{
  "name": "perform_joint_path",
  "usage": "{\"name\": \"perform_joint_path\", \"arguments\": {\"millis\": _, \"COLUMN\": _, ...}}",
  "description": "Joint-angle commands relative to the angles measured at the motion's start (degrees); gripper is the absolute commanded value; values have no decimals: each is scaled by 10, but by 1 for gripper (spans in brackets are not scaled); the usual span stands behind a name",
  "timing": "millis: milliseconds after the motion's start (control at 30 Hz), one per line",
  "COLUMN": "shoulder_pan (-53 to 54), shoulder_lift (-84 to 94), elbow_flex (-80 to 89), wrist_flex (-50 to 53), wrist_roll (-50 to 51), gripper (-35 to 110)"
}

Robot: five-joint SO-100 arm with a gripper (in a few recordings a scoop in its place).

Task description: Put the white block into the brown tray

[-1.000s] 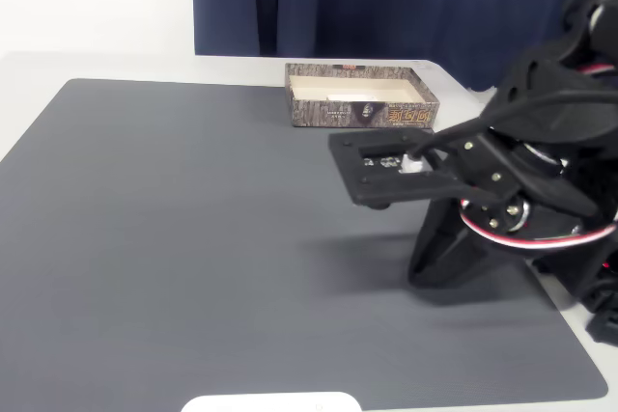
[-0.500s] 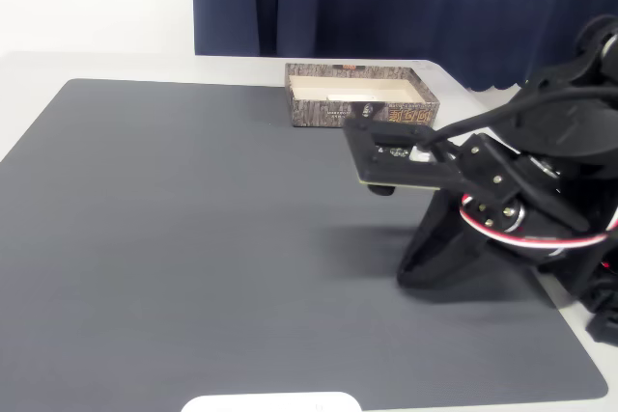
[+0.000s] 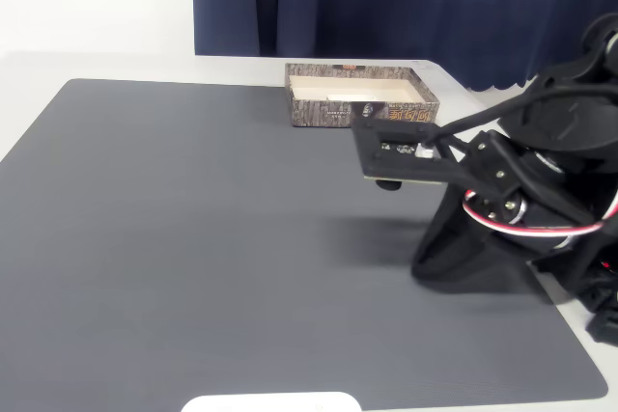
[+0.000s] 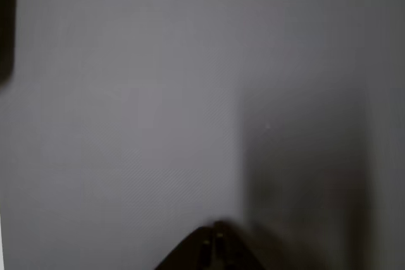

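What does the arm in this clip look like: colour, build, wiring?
In the fixed view the arm is matte black plastic with chunky angular links and small silver screws. The gripper is a tapered black part pointing down at the mat. Red, white and black cables loop under the wrist joint. No markings are legible. In the wrist view a dark pointed tip shows at the bottom edge.

A dark grey mat (image 3: 193,238) covers the table before navy curtains (image 3: 386,2).

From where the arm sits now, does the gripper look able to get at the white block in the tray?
Probably yes. The white block lies in the open-topped brown tray, nothing covering it, though the gripper is down near the mat, well away from the tray.
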Motion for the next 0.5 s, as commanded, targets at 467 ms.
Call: {"name": "perform_joint_path", "arguments": {"millis": 467, "shoulder_pan": 13, "shoulder_lift": -4, "elbow_flex": -4, "wrist_flex": 42, "wrist_roll": -69, "gripper": 3}}
